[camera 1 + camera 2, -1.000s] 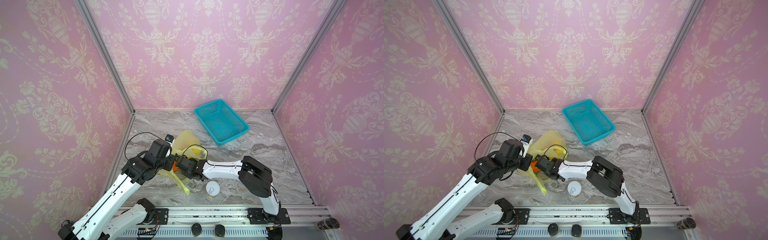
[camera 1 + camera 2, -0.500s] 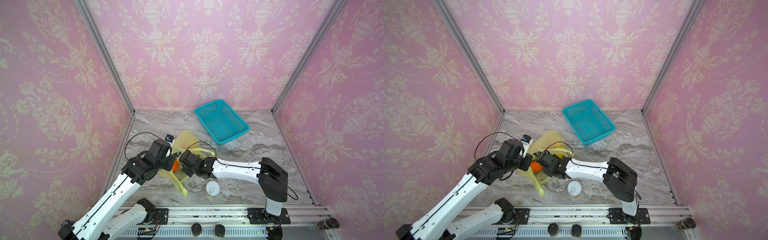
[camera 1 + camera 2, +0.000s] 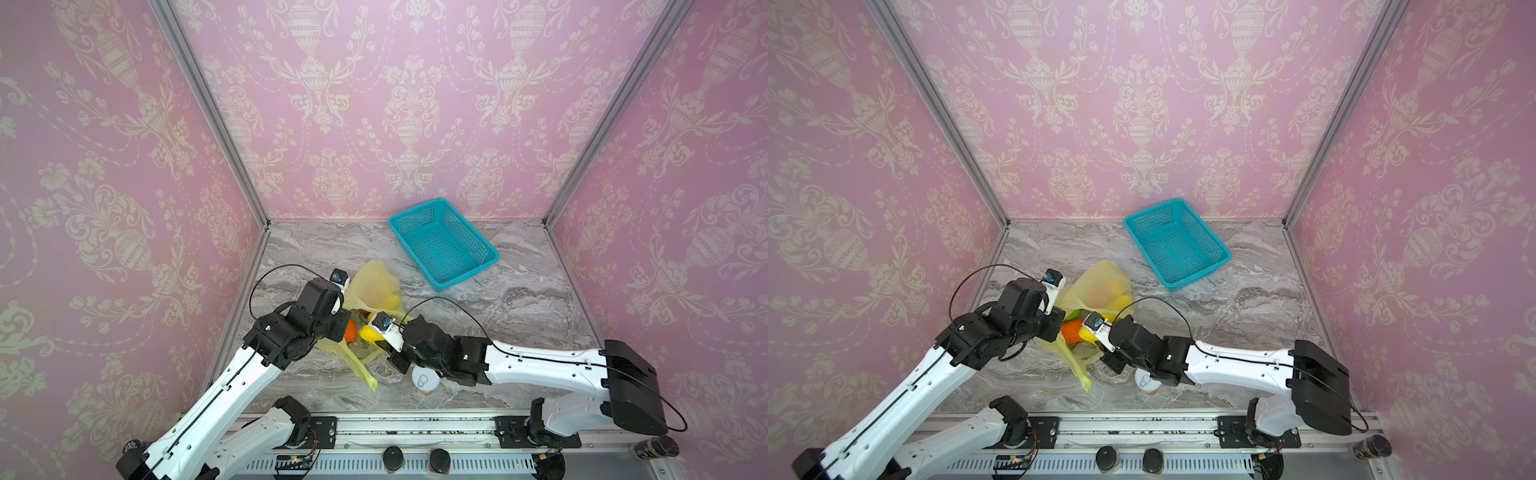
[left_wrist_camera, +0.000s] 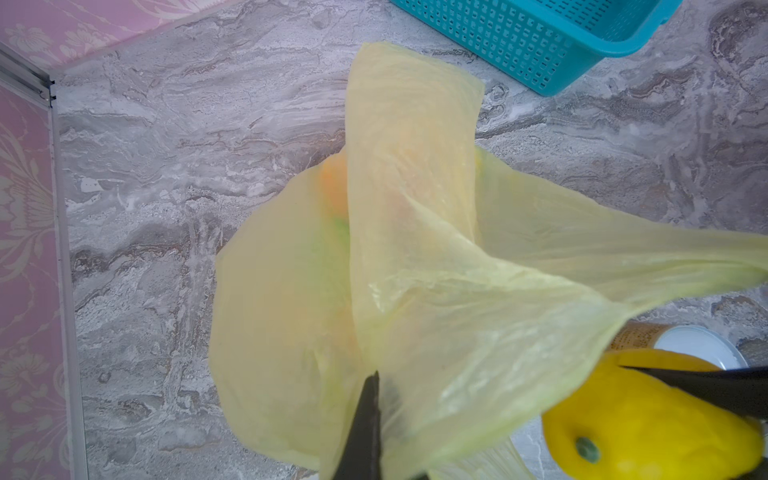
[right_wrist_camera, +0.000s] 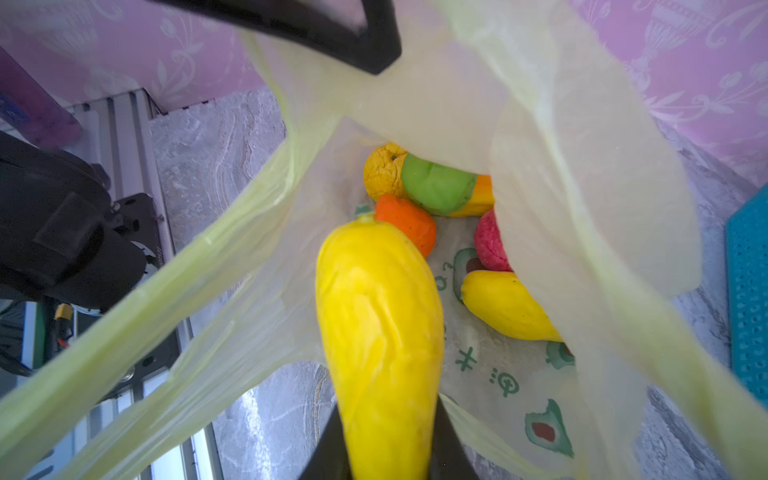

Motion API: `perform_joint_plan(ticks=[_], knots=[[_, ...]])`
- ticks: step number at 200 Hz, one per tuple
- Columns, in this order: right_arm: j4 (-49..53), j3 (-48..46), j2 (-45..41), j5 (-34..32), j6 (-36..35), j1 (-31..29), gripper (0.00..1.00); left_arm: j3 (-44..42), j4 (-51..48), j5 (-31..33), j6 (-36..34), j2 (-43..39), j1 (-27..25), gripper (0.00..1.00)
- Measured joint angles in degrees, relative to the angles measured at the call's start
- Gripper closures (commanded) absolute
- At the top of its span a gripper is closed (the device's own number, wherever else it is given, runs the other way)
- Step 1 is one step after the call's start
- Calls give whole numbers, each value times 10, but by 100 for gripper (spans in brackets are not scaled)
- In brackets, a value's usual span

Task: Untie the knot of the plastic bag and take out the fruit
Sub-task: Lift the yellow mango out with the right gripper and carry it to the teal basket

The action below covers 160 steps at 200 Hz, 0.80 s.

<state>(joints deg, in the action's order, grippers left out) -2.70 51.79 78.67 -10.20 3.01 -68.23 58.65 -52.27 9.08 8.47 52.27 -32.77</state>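
The plastic bag (image 3: pixel 376 286) is lying on the marble desk (image 3: pixel 519 299) left of the middle and near the left wall, its mouth gaping toward the front between the two arms. Inside it, in the right wrist view, an orange fruit (image 5: pixel 409 224), a green apple (image 5: pixel 438 189), a wrinkled yellow fruit (image 5: pixel 382 170), a pink-red fruit (image 5: pixel 490 243) and a second elongated yellow fruit (image 5: pixel 507 305) are resting on the printed lower film, packed close together. A long yellow fruit (image 5: pixel 382 332) is hanging at the bag's mouth, its far end in the air clear of the orange one, and the right tool (image 5: pixel 388 436) is gripping its near end, one finger pressing on each side of it. The left tool (image 4: pixel 380 390) is pinching the upper film of the bag with its fingers closed flat together, so the thin plastic is standing up like a tent above the fruit. One handle strip (image 3: pixel 361 365) is trailing loose across the desk toward the front rail. A white-lidded can (image 3: pixel 424 382) is standing upright just beside the strip, partly under the right arm's wrist. The teal basket (image 3: pixel 442 245) is sitting farther back near the rear wall, apart from the bag, and showing no contents in both top views.
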Motion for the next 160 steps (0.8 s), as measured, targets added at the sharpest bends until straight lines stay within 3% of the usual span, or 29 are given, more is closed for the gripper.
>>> perform_joint_plan(ticks=[43, 97, 124, 160], knots=[[-72, -76, -157, 4, 15, 24, 98, 0, 0, 3, 0, 1, 0, 100], [-80, -110, -290, -13, 69, 125, 100, 1, -1, -7, 8, 22, 0, 100], [-52, -100, -288, -35, 104, 195, 100, 0, 0, -15, 17, 30, 0, 100], [12, -38, -175, -48, 159, 292, 100, -11, 6, -19, 21, 5, 0, 100]])
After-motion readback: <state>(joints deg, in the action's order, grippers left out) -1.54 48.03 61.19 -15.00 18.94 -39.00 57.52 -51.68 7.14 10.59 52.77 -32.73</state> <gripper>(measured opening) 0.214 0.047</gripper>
